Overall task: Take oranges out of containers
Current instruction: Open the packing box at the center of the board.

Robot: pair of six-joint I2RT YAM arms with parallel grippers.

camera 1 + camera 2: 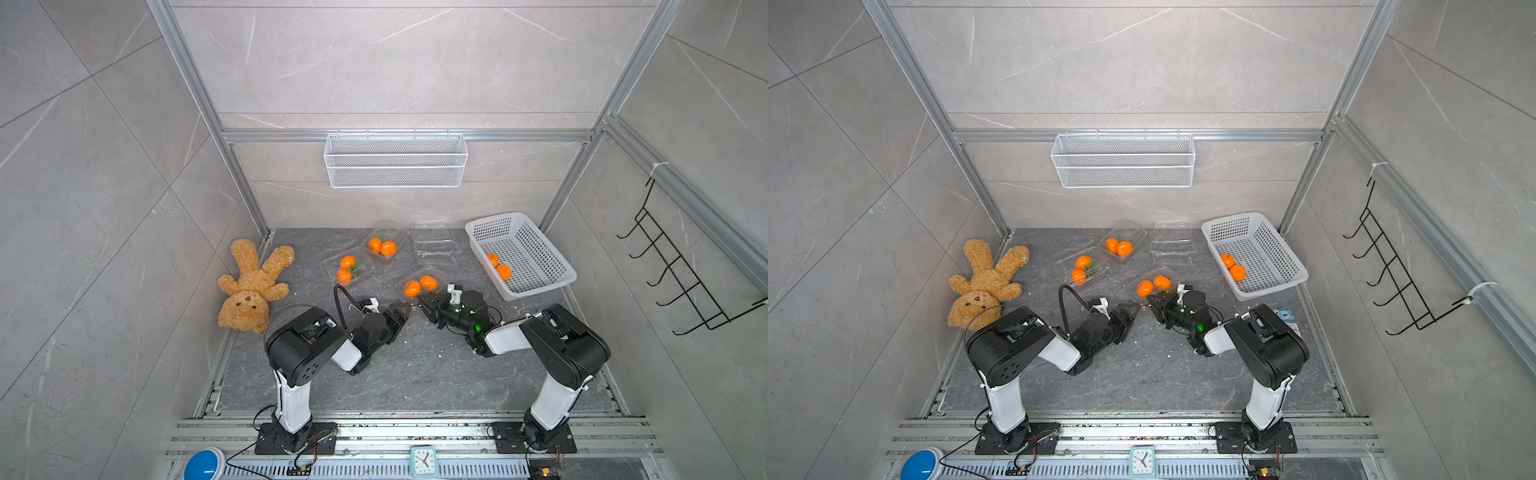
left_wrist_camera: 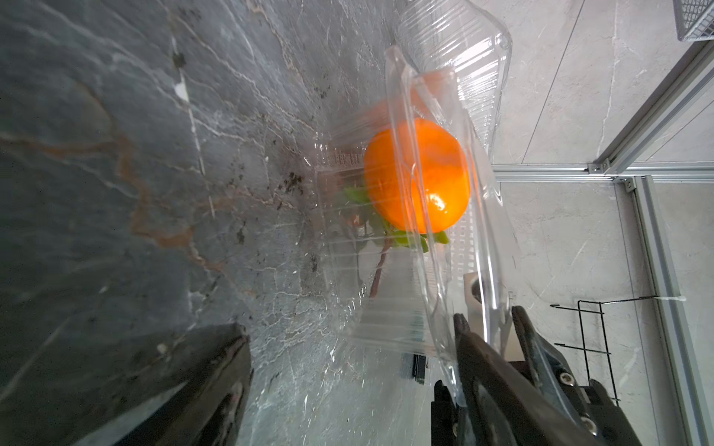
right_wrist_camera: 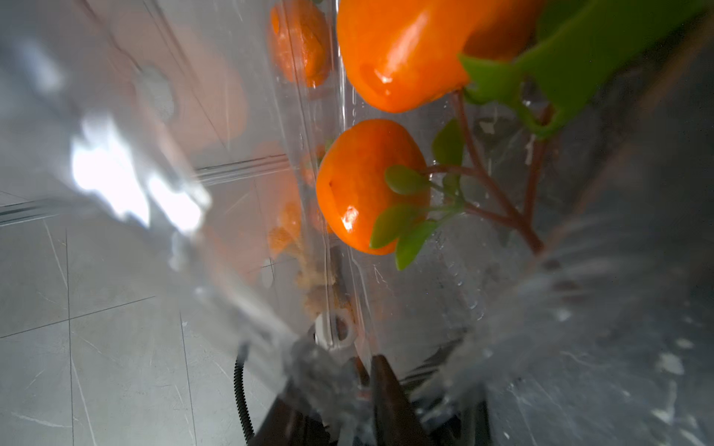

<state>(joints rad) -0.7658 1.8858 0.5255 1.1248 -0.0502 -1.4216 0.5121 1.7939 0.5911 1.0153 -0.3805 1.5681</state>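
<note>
Your left pincer (image 1: pixel 405 312) sits closest to its wrist lens. Its fingers (image 2: pixel 216 386) are spread wide and grip nothing. One finger lies low over the table (image 1: pixel 415 374), and the near container (image 2: pixel 390 332) is just ahead of the tips. Your right pincer (image 1: pixel 424 305) meets it almost tip to tip and is set narrow. The rim of the container's raised lid (image 2: pixel 459 58) runs between its fingers (image 3: pixel 386 390); whether they clamp that rim cannot be told. Two glossy oranges (image 1: pixel 412 289) lie in the container's base, on reddish stems with green leaves (image 3: pixel 409 239).

Your left arm (image 1: pixel 299 353) and right arm (image 1: pixel 569 349) rise from the front rail (image 1: pixel 415 432). Their white lower links stand near upright and the elbows are folded. The forearms reach inward and down, so both wrists hang low over mid-table, facing each other. Green lights (image 1: pixel 478 328) glow on the right wrist.

Farther back and to the left, two more containers each hold fruit, the left pair (image 1: pixel 348 262) and the far pair (image 1: pixel 388 248). An empty container (image 1: pixel 434 245) lies open near the back wall. To its right, a white basket (image 1: pixel 540 249) holds two loose oranges (image 1: pixel 503 272) near its left wall.

A plush (image 1: pixel 253 286) sprawls face-up at the table's left edge. A wire bin (image 1: pixel 395 160) hangs on the back wall and black hooks (image 1: pixel 681 266) on the right wall. At the front edge sit a blue button (image 1: pixel 203 464) and a clock (image 1: pixel 423 460), its numerals too small to read.
</note>
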